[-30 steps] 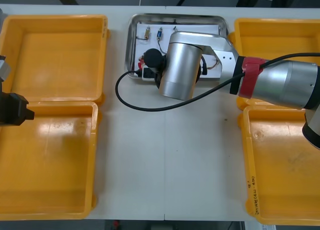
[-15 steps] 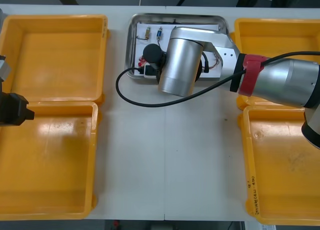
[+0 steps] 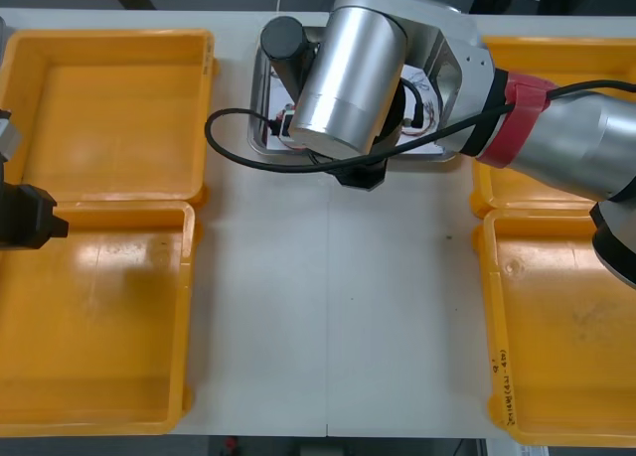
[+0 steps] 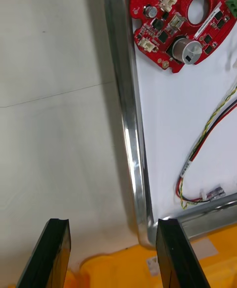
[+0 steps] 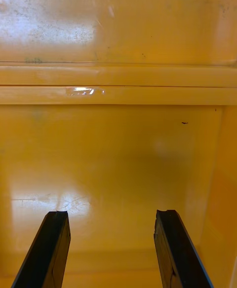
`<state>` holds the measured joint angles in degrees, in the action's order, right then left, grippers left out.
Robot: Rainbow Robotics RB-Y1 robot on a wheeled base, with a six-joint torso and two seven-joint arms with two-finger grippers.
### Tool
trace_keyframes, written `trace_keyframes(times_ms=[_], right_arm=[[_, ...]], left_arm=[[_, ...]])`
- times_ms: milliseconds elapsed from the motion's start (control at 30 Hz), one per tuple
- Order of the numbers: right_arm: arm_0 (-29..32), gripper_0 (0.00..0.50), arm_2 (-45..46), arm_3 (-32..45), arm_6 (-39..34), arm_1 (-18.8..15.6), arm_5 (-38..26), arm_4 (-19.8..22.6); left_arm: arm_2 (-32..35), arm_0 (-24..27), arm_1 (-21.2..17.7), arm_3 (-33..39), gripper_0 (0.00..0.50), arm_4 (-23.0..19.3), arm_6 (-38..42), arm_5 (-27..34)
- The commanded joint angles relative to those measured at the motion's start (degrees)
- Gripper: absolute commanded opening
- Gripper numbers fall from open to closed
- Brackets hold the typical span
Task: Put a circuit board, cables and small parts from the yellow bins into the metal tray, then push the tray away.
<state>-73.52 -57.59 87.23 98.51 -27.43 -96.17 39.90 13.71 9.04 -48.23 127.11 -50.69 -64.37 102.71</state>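
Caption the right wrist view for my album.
Open right gripper by the metal tray, which holds a red circuit board and red-yellow cable.

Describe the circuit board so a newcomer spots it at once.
Find the metal tray, white inside, between the yellow bins; the right claw hovers open by its rim, and the left claw is parked over a bin. On the tray's floor lies the circuit board: round, red, with a hole through it, unlike the thin red and yellow cable beside it.
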Motion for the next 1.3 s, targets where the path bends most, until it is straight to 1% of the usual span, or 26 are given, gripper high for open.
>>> trace_keyframes(times_ms=[33,67,133,233,300,500,667,800,933,1100,1267,1300], right_arm=[[0.0,0.500,6.4,7.0,-4.3,0.9,-6.2,1.0],[0.1,0.500,6.7,7.6,-4.9,0.8,-7.2,1.0],[0.8,0.500,7.8,9.9,-8.0,0.7,-11.1,0.9],[2.3,0.500,10.1,12.3,-11.6,0.3,-13.8,0.9],[3.4,0.500,11.4,13.9,-13.6,-0.2,-13.8,0.9],[9.0,0.500,17.6,20.3,-20.7,-3.3,-13.8,1.0],[14.3,0.500,23.7,23.8,-28.3,-6.5,-13.8,3.8],[17.6,0.500,28.6,26.2,-33.2,-7.4,-13.8,4.0],[20.7,0.500,33.4,27.8,-38.3,-7.5,-13.8,4.6],[24.9,0.500,40.0,29.6,-43.2,-8.2,-13.8,7.1],[30.2,0.500,47.5,32.4,-46.0,-11.2,-13.8,11.1],[30.7,0.500,48.4,32.7,-46.0,-11.4,-13.8,11.2]], left_arm=[[1.7,-1.0,-2.2,1.6,0.500,-0.5,-2.3,-0.5],[1.7,-1.0,-2.2,1.6,0.500,-0.5,-2.3,-0.5],[1.7,-1.0,-2.2,1.6,0.500,-0.5,-2.3,-0.5],[1.7,-1.0,-2.2,1.6,0.500,-0.5,-2.3,-0.5],[1.7,-1.0,-2.2,1.6,0.500,-0.5,-2.3,-0.5],[1.7,-1.0,-2.2,1.6,0.500,-0.5,-2.3,-0.5],[1.7,-1.0,-2.2,1.6,0.500,-0.5,-2.3,-0.5],[1.7,-1.0,-2.2,1.6,0.500,-0.5,-2.3,-0.5],[1.7,-1.0,-2.2,1.6,0.500,-0.5,-2.3,-0.5],[1.7,-1.0,-2.2,1.6,0.500,-0.5,-2.3,-0.5],[1.7,-1.0,-2.2,1.6,0.500,-0.5,-2.3,-0.5],[1.7,-1.0,-2.2,1.6,0.500,-0.5,-2.3,-0.5]])
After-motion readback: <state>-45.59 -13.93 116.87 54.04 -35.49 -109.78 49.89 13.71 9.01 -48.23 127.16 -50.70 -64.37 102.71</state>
